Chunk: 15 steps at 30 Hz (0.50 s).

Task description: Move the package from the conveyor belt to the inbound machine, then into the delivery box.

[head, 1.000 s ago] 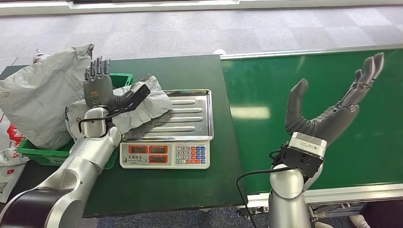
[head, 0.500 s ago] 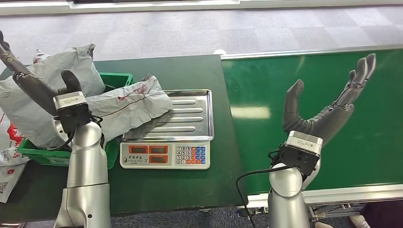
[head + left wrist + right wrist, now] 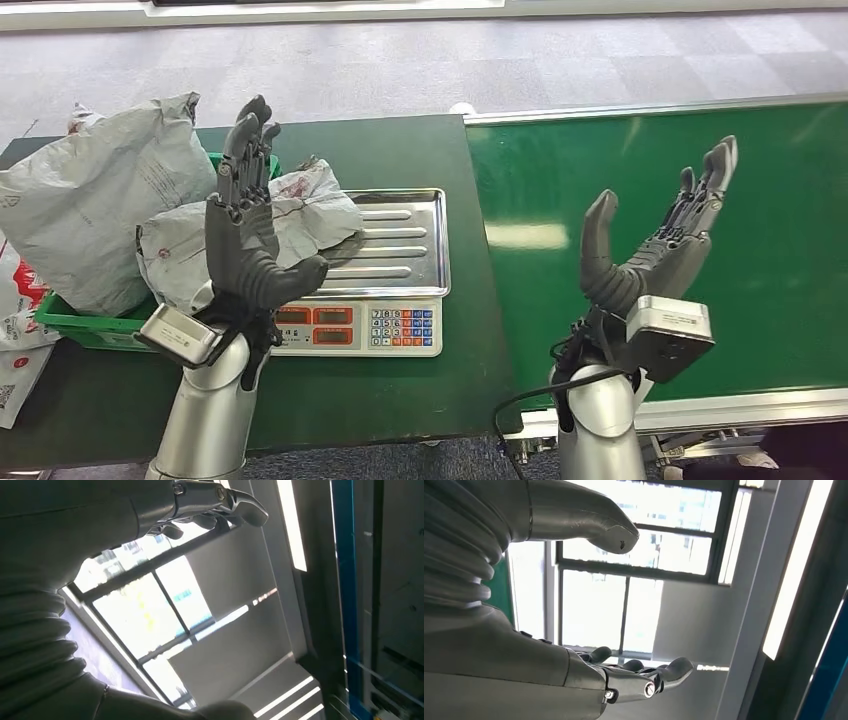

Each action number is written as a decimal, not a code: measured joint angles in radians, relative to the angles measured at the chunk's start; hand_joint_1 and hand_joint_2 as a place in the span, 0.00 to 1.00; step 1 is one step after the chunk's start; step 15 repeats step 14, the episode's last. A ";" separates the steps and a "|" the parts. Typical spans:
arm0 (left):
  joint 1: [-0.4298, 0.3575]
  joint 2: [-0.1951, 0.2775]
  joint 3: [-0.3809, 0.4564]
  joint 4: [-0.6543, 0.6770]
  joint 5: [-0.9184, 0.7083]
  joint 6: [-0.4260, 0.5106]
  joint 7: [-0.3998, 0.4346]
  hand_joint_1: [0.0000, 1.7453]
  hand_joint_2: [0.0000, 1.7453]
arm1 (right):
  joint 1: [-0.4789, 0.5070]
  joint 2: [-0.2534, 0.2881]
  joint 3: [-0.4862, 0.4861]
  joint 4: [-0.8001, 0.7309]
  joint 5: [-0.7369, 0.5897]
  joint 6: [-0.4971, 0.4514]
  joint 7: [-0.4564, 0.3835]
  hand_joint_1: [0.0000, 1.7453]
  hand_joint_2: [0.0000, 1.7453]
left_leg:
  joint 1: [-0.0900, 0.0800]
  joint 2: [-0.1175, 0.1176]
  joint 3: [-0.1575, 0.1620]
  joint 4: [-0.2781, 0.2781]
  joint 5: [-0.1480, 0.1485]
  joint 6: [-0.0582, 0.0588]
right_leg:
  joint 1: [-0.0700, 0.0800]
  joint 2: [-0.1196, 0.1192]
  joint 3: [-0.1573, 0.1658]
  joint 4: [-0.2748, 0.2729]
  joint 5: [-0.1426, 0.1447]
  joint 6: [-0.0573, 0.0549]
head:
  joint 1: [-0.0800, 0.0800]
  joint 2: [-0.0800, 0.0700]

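A crumpled grey package (image 3: 300, 215) lies half over the green delivery box (image 3: 95, 328) and half on the steel tray of the scale (image 3: 400, 245). My left hand (image 3: 250, 235) is raised in front of it, upright, fingers spread, holding nothing. My right hand (image 3: 650, 250) is raised over the green conveyor belt (image 3: 780, 230), open and empty. In both wrist views the hands (image 3: 215, 502) (image 3: 634, 677) stand against ceiling and windows with fingers apart.
A larger grey package (image 3: 90, 210) fills the green box at the left. White printed bags (image 3: 15, 310) lie at the table's left edge. The scale's keypad and displays (image 3: 350, 325) face me. The belt's metal rail (image 3: 740, 405) runs along the near edge.
My left hand has moved away from the package, swung out to the left, then come back up in front of it. My right hand has drawn slightly nearer and lower.
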 joint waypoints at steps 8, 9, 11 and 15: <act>0.088 -0.007 -0.079 -0.039 0.093 -0.077 -0.013 0.00 1.00 | 0.091 -0.028 0.055 -0.072 -0.004 0.091 0.013 0.00 1.00 | 0.000 0.000 0.000 0.000 -0.001 0.001 | 0.000 0.000 0.000 0.000 -0.002 0.000 | 0.000 0.000; 0.092 -0.008 -0.083 -0.041 0.094 -0.077 -0.013 0.00 1.00 | 0.096 -0.030 0.057 -0.076 -0.004 0.092 0.013 0.00 1.00 | 0.000 0.000 0.000 0.000 -0.001 0.001 | 0.000 0.000 0.001 0.000 -0.002 0.000 | 0.000 0.000; 0.098 -0.008 -0.088 -0.045 0.097 -0.077 -0.013 0.00 1.00 | 0.102 -0.033 0.059 -0.082 -0.005 0.093 0.013 0.00 1.00 | 0.000 0.000 0.000 0.000 -0.001 0.001 | 0.000 -0.001 0.001 0.000 -0.002 0.000 | 0.000 0.000; 0.102 -0.009 -0.091 -0.047 0.103 -0.079 -0.013 0.00 1.00 | 0.107 -0.036 0.062 -0.087 -0.009 0.094 0.011 0.00 1.00 | 0.000 0.000 0.000 0.000 -0.001 0.001 | 0.000 -0.001 0.001 0.000 -0.002 0.000 | 0.000 0.000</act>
